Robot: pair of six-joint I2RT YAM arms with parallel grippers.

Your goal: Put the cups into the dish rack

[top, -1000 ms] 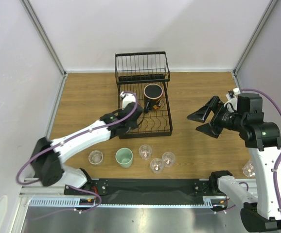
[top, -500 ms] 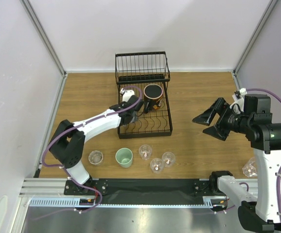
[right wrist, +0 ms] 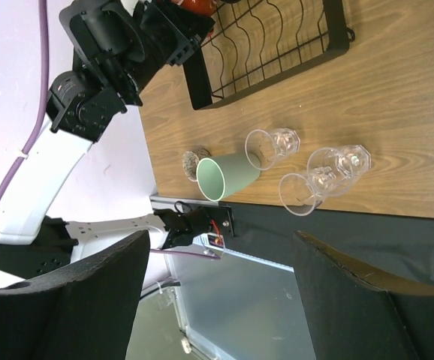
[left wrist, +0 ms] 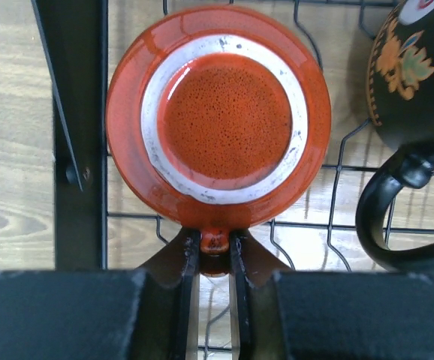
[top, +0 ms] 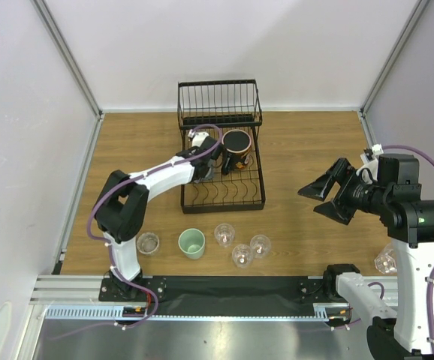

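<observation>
The black wire dish rack point(top: 264, 191) stands at the back middle of the table, with a brown-rimmed black mug point(top: 237, 146) inside it. My left gripper point(top: 210, 156) is shut on the handle of an upside-down red mug point(left wrist: 217, 112), held over the rack's left side beside the black mug point(left wrist: 416, 82). In the left wrist view the left gripper point(left wrist: 215, 240) pinches the handle. My right gripper point(top: 312, 201) is open and empty, right of the rack. A mint-green cup point(top: 191, 243) and clear glass tumblers point(top: 224, 234) point(top: 241, 255) point(top: 260, 244) stand near the front edge.
Another glass tumbler point(top: 148, 242) stands left of the green cup, and one point(top: 385, 260) sits at the far right by the right arm. The right wrist view shows the green cup point(right wrist: 228, 175), tumblers point(right wrist: 273, 145) and the rack's near end point(right wrist: 277, 67).
My left arm has reached farther back with the red mug, bringing it over the rack next to the black mug. My right gripper has drifted right and slightly nearer.
</observation>
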